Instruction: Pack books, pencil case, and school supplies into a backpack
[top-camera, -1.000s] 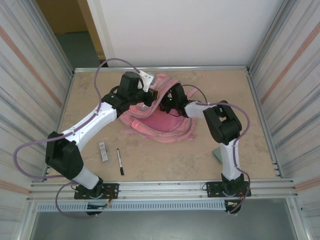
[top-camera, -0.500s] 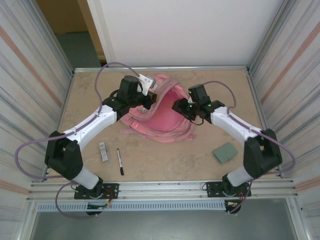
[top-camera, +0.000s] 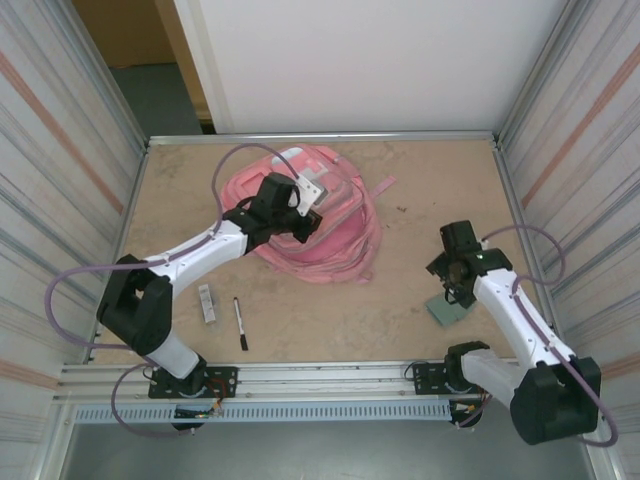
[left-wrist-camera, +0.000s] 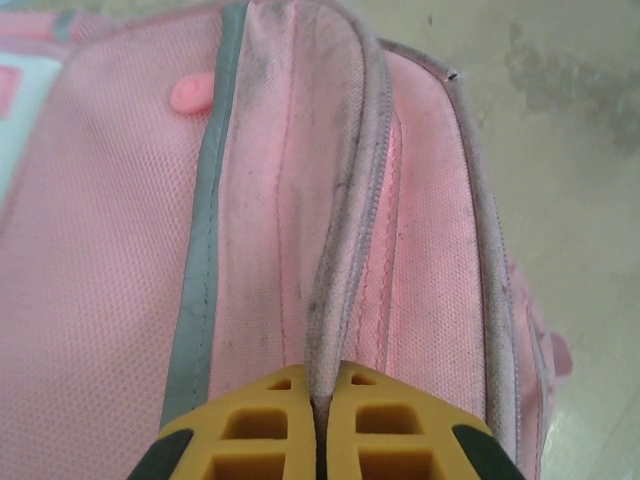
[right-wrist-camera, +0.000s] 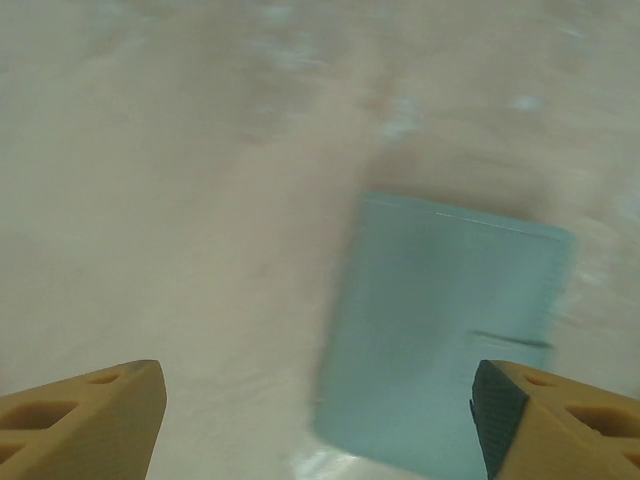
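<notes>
Tan table (top-camera: 400, 300) | wrist view: left hand (left-wrist-camera: 318, 425) pinches backpack (left-wrist-camera: 280, 200) seam | right hand (right-wrist-camera: 315, 400) wide above grey-green piece (right-wrist-camera: 450, 330)

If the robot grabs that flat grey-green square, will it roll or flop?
Probably neither. The flat grey-green squarish piece has straight edges and lies flush on the beige table, so it shouldn't roll. Being so thin, it may be tricky to pinch and could slide.

Counter (top-camera: 330, 325): mottled beige stone-look top, edged by aluminium rails (top-camera: 320, 372); 2 ribbed pale side panels (top-camera: 60, 170), left and right, with faint orange stripes; plain white back wall (top-camera: 380, 60); gap at far left shows an ochre surface (top-camera: 120, 25) and grey-green floor (top-camera: 160, 95); light even, shadows soft.
</notes>
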